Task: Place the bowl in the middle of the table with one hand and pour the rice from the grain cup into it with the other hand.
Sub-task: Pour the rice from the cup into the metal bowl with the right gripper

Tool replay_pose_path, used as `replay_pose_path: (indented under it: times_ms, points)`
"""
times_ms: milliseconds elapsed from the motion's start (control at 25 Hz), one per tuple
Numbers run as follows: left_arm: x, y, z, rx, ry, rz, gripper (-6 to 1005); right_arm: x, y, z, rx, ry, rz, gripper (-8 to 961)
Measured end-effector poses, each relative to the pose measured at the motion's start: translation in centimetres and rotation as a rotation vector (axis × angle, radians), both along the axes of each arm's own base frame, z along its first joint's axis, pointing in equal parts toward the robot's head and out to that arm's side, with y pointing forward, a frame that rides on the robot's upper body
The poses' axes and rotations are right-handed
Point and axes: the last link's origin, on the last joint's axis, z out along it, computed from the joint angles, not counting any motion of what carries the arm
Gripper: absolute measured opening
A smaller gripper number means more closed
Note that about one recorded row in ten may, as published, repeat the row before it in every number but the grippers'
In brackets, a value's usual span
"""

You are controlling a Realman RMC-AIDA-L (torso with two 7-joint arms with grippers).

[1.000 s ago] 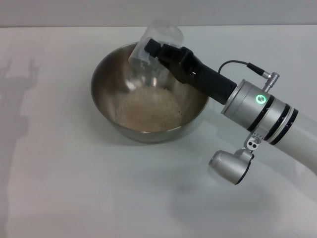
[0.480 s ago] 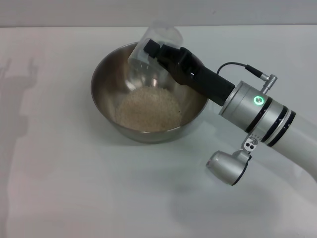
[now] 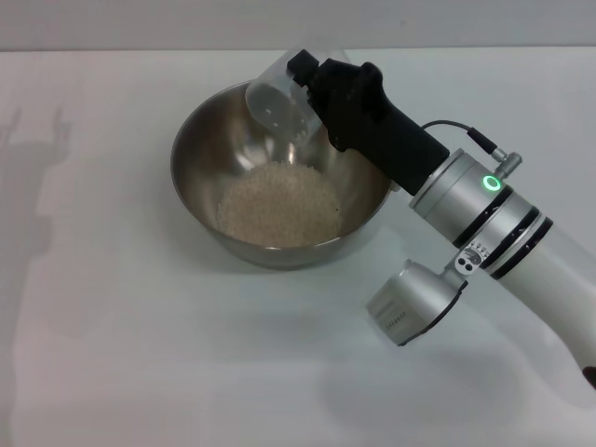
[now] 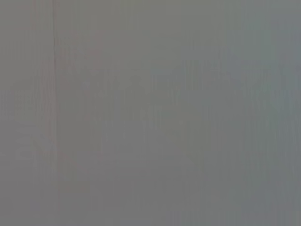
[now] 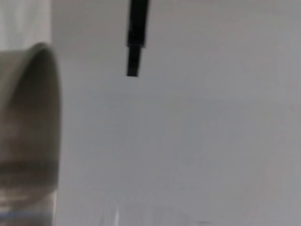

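The steel bowl [image 3: 191,191] stands on the white table [image 3: 140,354] a little behind its middle. A mound of rice [image 3: 277,203] lies in the bowl's bottom. My right gripper [image 3: 305,82] is shut on the clear grain cup [image 3: 277,101], which hangs tipped on its side over the bowl's far rim, mouth toward the bowl. Only a few grains cling inside the cup. The right wrist view shows the bowl's rim and inner wall [image 5: 28,141] against the grey backdrop. My left gripper is out of view, and its wrist view is plain grey.
My right arm [image 3: 484,214] reaches in from the right, low across the table, with its wrist camera housing [image 3: 410,307] hanging under it. A black bar [image 5: 135,42] shows in the right wrist view. Bare white tabletop surrounds the bowl.
My right wrist has rolled and risen a little, turning the cup from mouth-down toward lying on its side. The bowl and the rice in it have stayed put.
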Motion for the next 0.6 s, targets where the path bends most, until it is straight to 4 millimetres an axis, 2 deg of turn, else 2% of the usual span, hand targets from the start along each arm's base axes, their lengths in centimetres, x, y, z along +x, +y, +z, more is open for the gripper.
replay_pose_path:
  times_ms: [360,600]
  points:
    - [0.1,0.2,0.2,0.010,-0.004,-0.002,573,0.1,-0.3,0.9,-0.088,0.295,-0.169,1]
    - [0.2,0.2,0.3,0.013,-0.004,-0.005,573,1.1,-0.3,2.4,-0.118,0.541,-0.289,0]
